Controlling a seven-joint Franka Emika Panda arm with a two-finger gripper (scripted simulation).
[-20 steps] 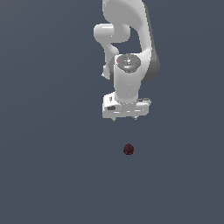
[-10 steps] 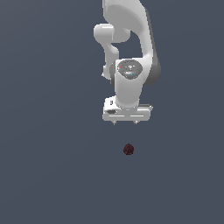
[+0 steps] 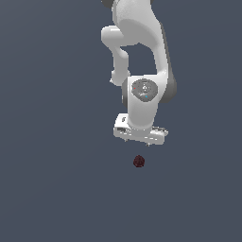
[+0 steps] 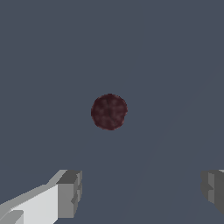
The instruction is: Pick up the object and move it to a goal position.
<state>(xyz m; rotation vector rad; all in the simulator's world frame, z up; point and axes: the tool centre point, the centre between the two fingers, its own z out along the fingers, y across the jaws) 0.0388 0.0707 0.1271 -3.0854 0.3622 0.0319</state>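
**A:** Exterior view first. What have you got?

**B:** Your arm (image 3: 142, 61) comes down from the top of the picture, white, wrist turned down. The gripper (image 3: 138, 140) hangs at its end, apart from the floor (image 3: 52, 179). Only short stubs of the fingers (image 3: 124, 139) show under the hand, so from here you cannot tell how wide they stand.

**A:** And the object?

**B:** The object (image 3: 138, 161) lies on the plain grey floor, just below the gripper in the picture and close to in line with it. A dark maroon lump, roughly round, bumpy, far smaller than the hand. There is a clear gap between it and the fingers; nothing touches it.

**A:** Now the wrist view.

**B:** You look straight down on the object (image 4: 109, 112), near the middle of the picture, bare floor (image 4: 175, 52) all round it. Two grey fingertips (image 4: 70, 194) show at one edge, one to each side and well apart. So your gripper (image 4: 142, 190) is spread wide and has hold of nothing. The object sits apart from both tips, left of the midline between them but beyond them in the picture.
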